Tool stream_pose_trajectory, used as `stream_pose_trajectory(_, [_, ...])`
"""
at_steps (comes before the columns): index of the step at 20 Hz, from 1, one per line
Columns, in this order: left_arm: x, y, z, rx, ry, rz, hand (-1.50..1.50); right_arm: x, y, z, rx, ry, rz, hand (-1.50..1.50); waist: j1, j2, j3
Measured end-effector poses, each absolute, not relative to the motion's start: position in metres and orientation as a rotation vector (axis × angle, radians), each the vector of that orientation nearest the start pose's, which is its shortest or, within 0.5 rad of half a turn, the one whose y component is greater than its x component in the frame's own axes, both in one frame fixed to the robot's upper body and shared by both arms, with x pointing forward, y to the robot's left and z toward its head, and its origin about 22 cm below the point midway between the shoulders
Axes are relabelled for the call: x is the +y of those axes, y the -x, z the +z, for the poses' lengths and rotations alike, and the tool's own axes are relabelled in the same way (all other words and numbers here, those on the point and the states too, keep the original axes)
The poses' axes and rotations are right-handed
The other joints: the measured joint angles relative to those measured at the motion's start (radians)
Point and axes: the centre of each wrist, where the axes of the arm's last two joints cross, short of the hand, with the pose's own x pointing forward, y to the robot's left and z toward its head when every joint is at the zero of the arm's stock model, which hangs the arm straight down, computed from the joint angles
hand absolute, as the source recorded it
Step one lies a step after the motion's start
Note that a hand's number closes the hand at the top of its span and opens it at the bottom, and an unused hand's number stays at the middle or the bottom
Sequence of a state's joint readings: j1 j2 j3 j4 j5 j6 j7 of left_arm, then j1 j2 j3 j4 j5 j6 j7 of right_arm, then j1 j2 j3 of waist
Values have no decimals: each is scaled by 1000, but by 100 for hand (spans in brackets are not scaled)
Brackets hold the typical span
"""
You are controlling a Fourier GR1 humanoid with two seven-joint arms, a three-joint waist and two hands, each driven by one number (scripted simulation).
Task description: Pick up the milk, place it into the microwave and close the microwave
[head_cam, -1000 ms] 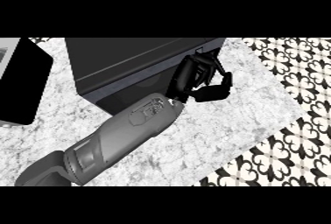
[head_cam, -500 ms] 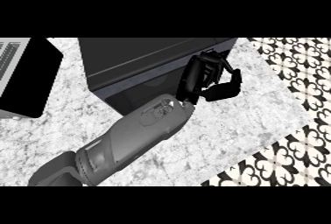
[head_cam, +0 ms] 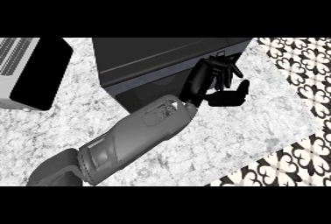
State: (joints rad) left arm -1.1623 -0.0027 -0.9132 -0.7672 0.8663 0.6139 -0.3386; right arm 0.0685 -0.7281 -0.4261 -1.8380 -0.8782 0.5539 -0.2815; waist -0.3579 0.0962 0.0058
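No milk showed anywhere; I'd guess it sat inside the microwave [head_cam: 161, 61], but I couldn't tell, nor which way it pointed or lay. A milk carton would likely be light and thin-walled, best taken round its middle. The left hand [head_cam: 208, 83] was at the microwave's front right corner, fingers loosely bent, thumb apart, holding nothing, above the counter [head_cam: 258, 127].

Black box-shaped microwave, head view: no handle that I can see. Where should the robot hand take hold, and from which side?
Probably the front right corner edge of the black box-shaped microwave, coming from the right over the bare marble counter. Its faces look flat and no handle shows, so only an edge offers purchase. The left robot hand is at that corner.
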Motion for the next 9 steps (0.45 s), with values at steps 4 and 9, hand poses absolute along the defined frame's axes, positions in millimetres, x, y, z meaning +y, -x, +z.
stream_pose_trajectory(4, [-34, -352, 98, -1833, 311, -392, -150, -421, -198, 189, -2259, -355, 324, -150, 18, -2, -2])
stream_pose_trajectory(9, [-35, -350, 96, -1825, 347, -407, -150, -424, -192, 193, -2257, -338, 317, -150, 41, -6, -2])
